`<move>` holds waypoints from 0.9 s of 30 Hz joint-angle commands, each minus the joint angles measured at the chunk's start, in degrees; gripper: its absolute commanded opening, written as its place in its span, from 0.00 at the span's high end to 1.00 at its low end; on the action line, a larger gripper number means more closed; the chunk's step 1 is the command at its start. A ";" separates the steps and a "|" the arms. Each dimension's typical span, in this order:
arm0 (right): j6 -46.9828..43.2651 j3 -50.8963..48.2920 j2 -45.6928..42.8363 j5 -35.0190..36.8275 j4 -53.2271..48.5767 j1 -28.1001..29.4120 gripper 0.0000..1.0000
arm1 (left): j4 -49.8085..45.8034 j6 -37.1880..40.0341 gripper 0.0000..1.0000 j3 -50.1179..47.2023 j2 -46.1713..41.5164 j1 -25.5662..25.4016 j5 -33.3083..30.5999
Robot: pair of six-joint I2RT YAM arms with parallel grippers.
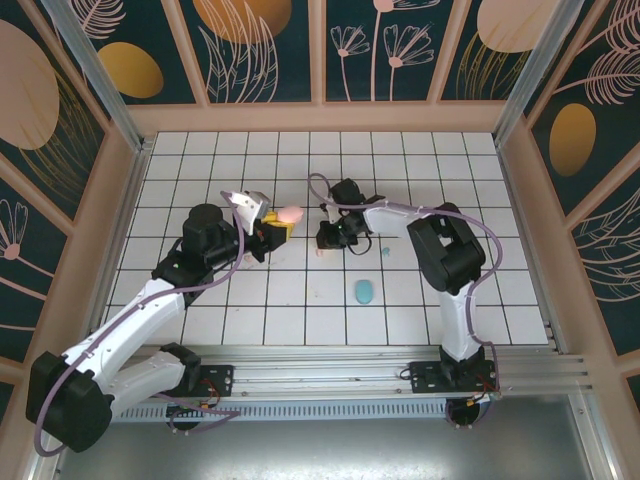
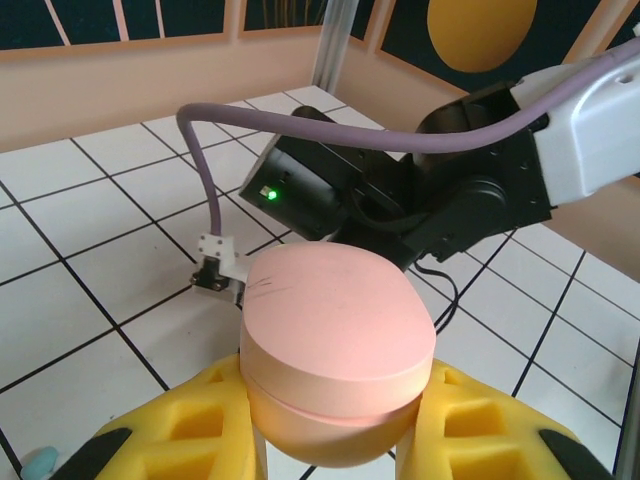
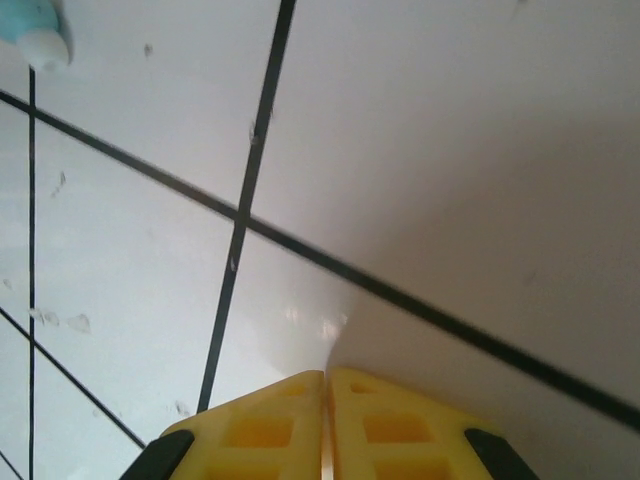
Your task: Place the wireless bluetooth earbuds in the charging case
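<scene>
"Left of centre on the tiled table (image 1: pixel 180 160), your left gripper (image 1: pixel 282 224) pinches the pink case (image 1: pixel 291 213) — its yellow fingers (image 2: pixel 180 400) press the two sides. The case is shut, a thin seam running round where lid meets base."

"And the right gripper?"

"Your right gripper (image 1: pixel 328 243) sits just right of the pink case, near it but apart. Seen from your left wrist, its black body rises right behind the case. Seen from its own wrist, the yellow fingers (image 3: pixel 295 400) are pressed together, tips low over a white tile beside a dark grout line. Whether anything thin is caught between them I cannot tell."

"Where are the earbuds?"

"A blue earbud (image 1: pixel 385 250) lies on the tiles just right of your right gripper, apart from it. Your right wrist view has a blue earbud with a white tip at its upper left corner. A pink bit (image 1: pixel 321 252) lies on the tile at the near side of the right gripper — too small to say more. Your left wrist view has a pale blue bit (image 2: pixel 40 463) at its lower left corner, cut off by the edge, on the tile beside the left finger."

"And the other case?"

"Your teal case (image 1: pixel 364 291) lies on the tiles closer to the arm bases than either gripper, well apart from the pink case and touched by nothing."
</scene>
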 commanded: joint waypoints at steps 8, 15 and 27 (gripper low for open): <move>11.52 -9.99 -5.68 2.09 -2.64 1.05 0.81 | 1.00 -0.58 1.00 -0.66 -0.98 0.45 0.95; 13.43 -14.38 -10.23 2.50 -2.11 1.13 0.79 | 1.13 -0.52 1.00 -0.43 -0.71 0.43 1.13; 13.07 -15.27 -15.86 2.25 -2.13 3.22 0.82 | 1.19 -0.35 1.00 -0.35 -0.37 0.49 1.61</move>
